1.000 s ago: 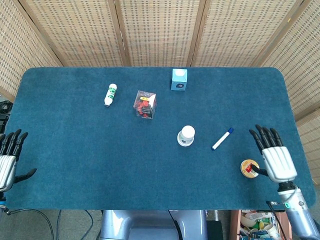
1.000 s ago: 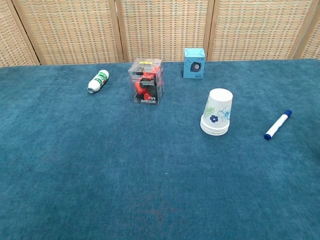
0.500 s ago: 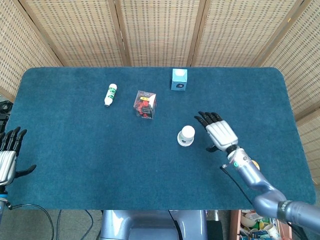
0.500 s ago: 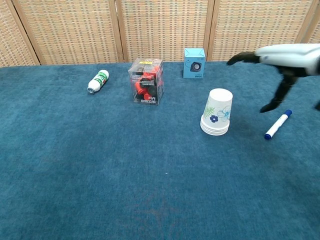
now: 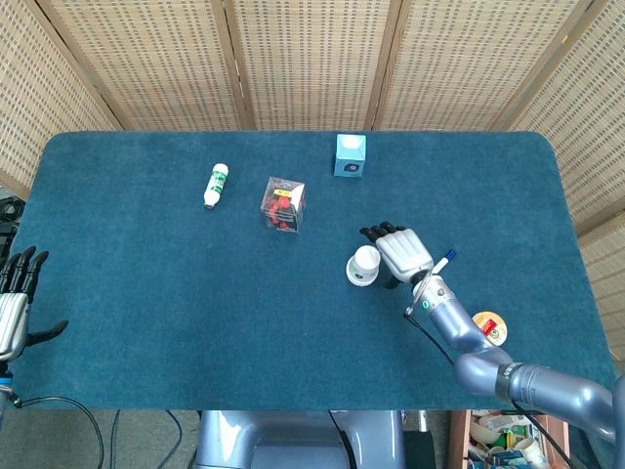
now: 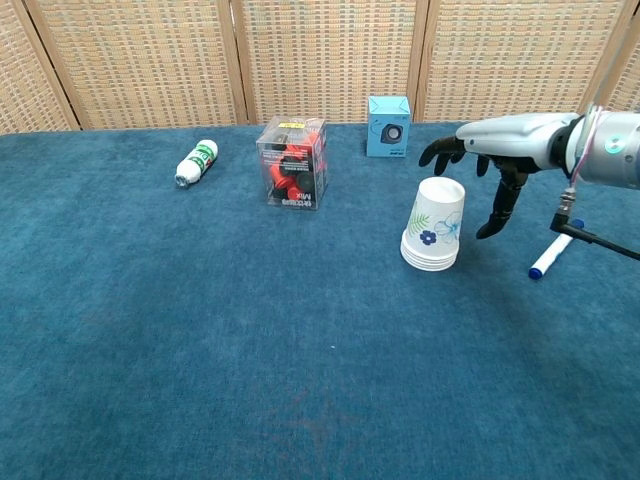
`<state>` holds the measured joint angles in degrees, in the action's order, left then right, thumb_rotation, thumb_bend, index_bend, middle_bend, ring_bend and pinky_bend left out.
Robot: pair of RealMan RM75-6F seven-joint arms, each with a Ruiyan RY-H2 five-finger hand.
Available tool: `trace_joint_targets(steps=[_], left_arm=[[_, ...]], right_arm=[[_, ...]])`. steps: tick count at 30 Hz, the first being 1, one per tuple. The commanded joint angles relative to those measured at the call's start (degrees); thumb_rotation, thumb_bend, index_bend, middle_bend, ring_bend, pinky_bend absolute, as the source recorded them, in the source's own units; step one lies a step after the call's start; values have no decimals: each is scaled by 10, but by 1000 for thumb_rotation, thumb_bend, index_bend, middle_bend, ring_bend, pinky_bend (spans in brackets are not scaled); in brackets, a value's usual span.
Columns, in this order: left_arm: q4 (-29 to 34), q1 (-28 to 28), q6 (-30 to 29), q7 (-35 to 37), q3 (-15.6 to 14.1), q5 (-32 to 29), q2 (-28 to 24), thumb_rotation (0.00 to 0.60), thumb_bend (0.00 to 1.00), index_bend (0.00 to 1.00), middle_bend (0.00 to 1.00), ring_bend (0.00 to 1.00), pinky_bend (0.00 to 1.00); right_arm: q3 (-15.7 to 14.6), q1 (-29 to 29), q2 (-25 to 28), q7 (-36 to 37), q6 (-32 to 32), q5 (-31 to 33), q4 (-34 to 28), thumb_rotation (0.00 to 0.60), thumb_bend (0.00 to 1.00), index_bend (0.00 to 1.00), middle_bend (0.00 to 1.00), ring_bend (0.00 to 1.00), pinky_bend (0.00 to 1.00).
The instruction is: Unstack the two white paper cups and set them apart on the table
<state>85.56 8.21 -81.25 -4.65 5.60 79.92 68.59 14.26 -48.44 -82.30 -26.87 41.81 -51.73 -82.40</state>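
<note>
I have my right hand (image 6: 500,140) just beside the stacked paper cups (image 6: 435,225), fingers spread and grasping nothing, thumb hanging down at the cups' right side without touching. The cups sit upside down, nested, mid-table, with a blue flower print. My left hand (image 5: 14,308) hovers over the table's (image 5: 146,293) left edge, fingers apart. The bottle (image 6: 196,163) carries a green label and the clear box (image 6: 291,161) has lettering, both too small for me to read. A blue marker (image 6: 556,250) lies nearby.
</note>
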Motion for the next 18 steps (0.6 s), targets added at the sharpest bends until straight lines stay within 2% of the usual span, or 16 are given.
trace_joint_targets(steps=[1,8,13,18], left_arm=[[-1,1,2,-1,-1,-1,0,600,81,0,0,0,0],[2,0,0,-3,-1,-2,0,600,81,0,0,0,0],[1,2,4,-3,-1,-4,0,600,83,0,0,0,0],[2,2,3,-2,-1,-5,0,600,83,0,0,0,0]], right_arm=[[0,-9,-9,10,-3,15,5,600,207,206,311,217,386],[1,-19,-28,38,0,16,24,600,268,305,380,284,469],[0,-22,-42,60,10,1,40,600,324,497,493,376,569],[4,-22,-49,87,8,2,45,600,368,574,560,430,607]])
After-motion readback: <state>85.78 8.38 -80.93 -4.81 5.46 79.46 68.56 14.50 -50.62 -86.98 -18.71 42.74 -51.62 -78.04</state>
